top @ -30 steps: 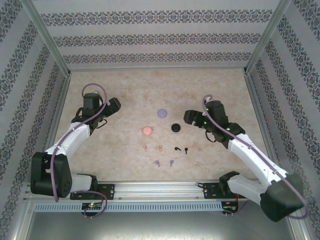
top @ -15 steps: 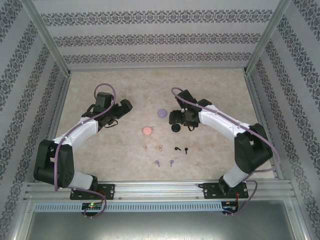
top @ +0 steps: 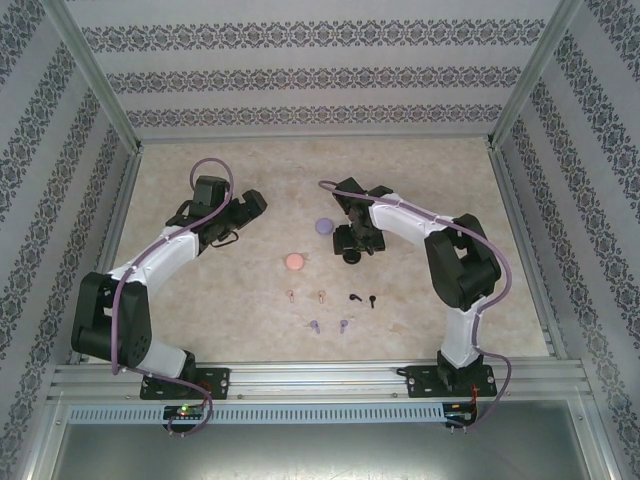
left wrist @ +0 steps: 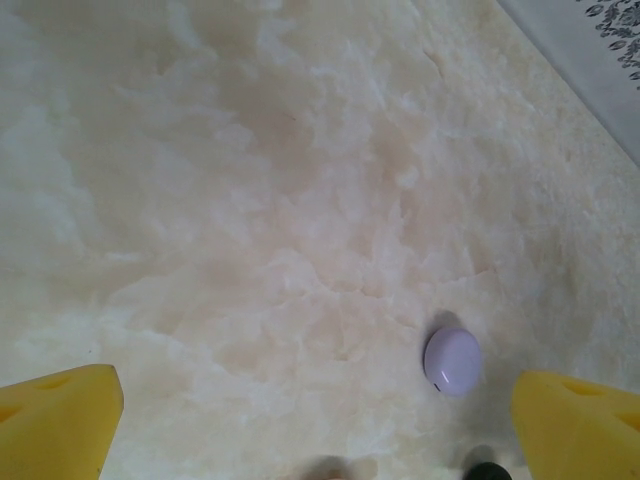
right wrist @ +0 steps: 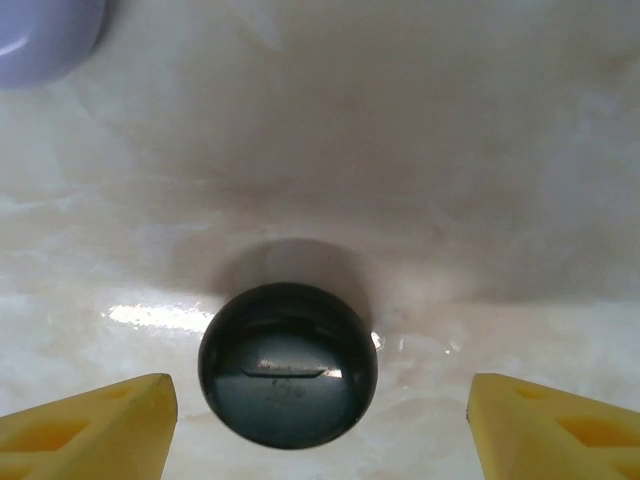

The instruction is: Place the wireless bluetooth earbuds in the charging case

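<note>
Three round charging cases lie mid-table: a purple case [top: 323,226], a pink case [top: 295,261] and a black case [top: 351,256]. Six tiny earbuds sit in pairs nearer the arms: pinkish-tan earbuds [top: 291,296], black earbuds [top: 354,297] and purple earbuds [top: 314,326]. My right gripper [top: 352,243] hovers low over the black case [right wrist: 288,362], open, its yellow fingers [right wrist: 90,425] standing apart on either side without touching it. The case lid is closed. My left gripper [top: 250,206] is wide open and holds nothing, left of the purple case [left wrist: 452,360], which lies ahead of its right finger [left wrist: 580,425].
The purple case [right wrist: 45,35] lies just beyond the black one in the right wrist view. Patterned walls and metal posts [top: 105,110] enclose the marble-look table [top: 200,300] on three sides. Bare tabletop spreads left of the pink case and right of the black earbuds.
My right arm has swung in from the right and folded over the black case, its jaws narrowing slightly. My left gripper has shifted a little right, still open.
</note>
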You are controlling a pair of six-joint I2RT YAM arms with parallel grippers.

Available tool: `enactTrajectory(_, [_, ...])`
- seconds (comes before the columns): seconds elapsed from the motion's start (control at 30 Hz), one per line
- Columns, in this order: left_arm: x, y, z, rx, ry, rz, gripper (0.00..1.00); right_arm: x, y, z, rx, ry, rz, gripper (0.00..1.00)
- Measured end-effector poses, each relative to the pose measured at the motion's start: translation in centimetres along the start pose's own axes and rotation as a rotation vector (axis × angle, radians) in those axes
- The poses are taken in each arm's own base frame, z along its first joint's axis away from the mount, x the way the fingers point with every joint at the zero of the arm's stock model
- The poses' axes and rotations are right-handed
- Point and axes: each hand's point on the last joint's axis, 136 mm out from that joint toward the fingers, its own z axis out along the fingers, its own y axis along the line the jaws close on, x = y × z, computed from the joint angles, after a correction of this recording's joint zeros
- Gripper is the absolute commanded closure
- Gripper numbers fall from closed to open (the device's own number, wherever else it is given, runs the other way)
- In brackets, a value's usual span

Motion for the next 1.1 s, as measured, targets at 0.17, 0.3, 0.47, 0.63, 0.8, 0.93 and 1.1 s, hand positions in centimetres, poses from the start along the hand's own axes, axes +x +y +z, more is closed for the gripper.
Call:
enactTrajectory(0.17, [-0.2,-0.2,0.1,0.002,-0.002,0.000,0.01,-0.1,0.1,0.7,0.008,0.019,-0.029,0.26])
enactTrajectory(0.3, [-0.2,-0.2,0.1,0.002,-0.002,0.000,0.01,-0.3,0.2,0.8,0.010,0.024,-0.043,0.28])
enactTrajectory(0.47, [-0.2,-0.2,0.1,0.001,-0.001,0.000,0.01,-0.2,0.2,1.4,0.015,0.037,-0.044,0.31])
enactTrajectory(0.63, [-0.2,-0.1,0.1,0.000,0.000,0.000,0.01,0.2,0.3,2.1,0.022,0.053,-0.051,0.33])
enactTrajectory(0.8, [-0.1,-0.1,0.1,0.001,0.000,0.000,0.01,0.4,0.8,2.1,0.022,0.055,-0.060,0.34])
enactTrajectory(0.93, [-0.1,-0.1,0.1,0.001,0.000,0.000,0.01,0.5,1.0,2.1,0.022,0.055,-0.060,0.36])
enactTrajectory(1.1, [-0.1,-0.1,0.1,0.001,0.001,0.000,0.01,0.6,1.1,2.3,0.024,0.059,-0.048,0.42])
